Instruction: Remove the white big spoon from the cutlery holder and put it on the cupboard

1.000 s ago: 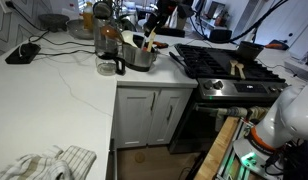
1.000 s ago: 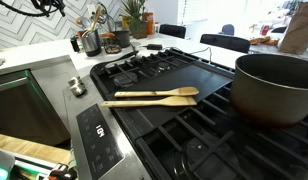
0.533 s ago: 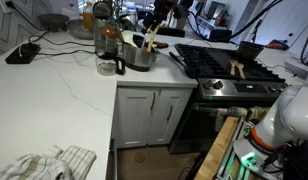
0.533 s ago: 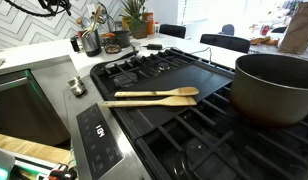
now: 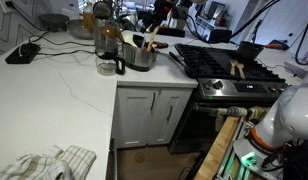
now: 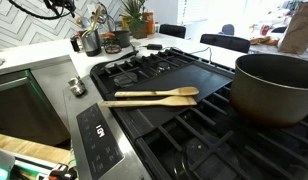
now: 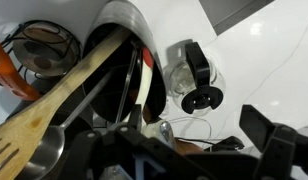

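The cutlery holder (image 5: 141, 56) is a squat shiny metal pot on the white stone top of the cupboard (image 5: 54, 90), next to the stove. It also shows far off in an exterior view (image 6: 91, 41). In the wrist view its dark inside (image 7: 104, 60) holds a tan wooden spatula (image 7: 49, 105) and the white big spoon (image 7: 144, 90), whose pale handle leans against the rim. My gripper (image 5: 154, 25) hovers just above the holder. In the wrist view my gripper (image 7: 194, 150) has its fingers wide apart and holds nothing.
A clear glass jug with a dark handle (image 5: 109, 55) stands beside the holder. The black gas stove (image 5: 214, 62) carries two wooden utensils (image 6: 149, 96) and a large dark pot (image 6: 274, 85). A power strip (image 5: 22, 52) and a crumpled towel (image 5: 44, 165) lie on the counter.
The arm has shifted slightly over the holder. The spoon and the other utensils have not moved.
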`<state>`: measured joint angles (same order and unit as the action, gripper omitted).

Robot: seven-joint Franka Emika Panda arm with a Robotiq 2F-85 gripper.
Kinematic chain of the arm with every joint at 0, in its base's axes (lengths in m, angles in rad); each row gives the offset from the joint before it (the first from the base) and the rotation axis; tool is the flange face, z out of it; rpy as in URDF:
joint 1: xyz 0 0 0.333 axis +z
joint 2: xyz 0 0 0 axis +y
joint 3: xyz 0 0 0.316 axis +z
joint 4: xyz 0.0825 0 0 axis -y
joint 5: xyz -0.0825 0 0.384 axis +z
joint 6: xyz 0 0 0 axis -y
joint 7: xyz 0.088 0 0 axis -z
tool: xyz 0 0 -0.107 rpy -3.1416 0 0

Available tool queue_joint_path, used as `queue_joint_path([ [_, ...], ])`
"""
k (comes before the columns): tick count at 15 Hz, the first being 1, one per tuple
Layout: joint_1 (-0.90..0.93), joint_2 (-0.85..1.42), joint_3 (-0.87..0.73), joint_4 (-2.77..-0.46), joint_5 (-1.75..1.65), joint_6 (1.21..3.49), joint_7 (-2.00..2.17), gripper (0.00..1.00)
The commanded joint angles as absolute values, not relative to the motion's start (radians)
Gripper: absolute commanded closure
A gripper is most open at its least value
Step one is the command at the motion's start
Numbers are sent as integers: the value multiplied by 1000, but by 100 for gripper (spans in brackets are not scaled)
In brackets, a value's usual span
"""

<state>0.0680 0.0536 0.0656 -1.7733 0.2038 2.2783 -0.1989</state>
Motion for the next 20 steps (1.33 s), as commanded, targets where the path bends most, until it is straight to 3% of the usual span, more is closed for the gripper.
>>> queue_joint_path([
  [1,30,138,57,-1706,342,2289,-313,0],
  [14,-51,361,112,-1557,551,2280,-395,0],
  [17,-57,386,121,-1535,550,2280,-383,15],
  [18,-59,393,124,-1528,550,2279,-381,16],
  [19,-61,398,126,-1522,550,2278,-378,24],
  [20,-64,404,128,-1516,548,2279,-376,24],
])
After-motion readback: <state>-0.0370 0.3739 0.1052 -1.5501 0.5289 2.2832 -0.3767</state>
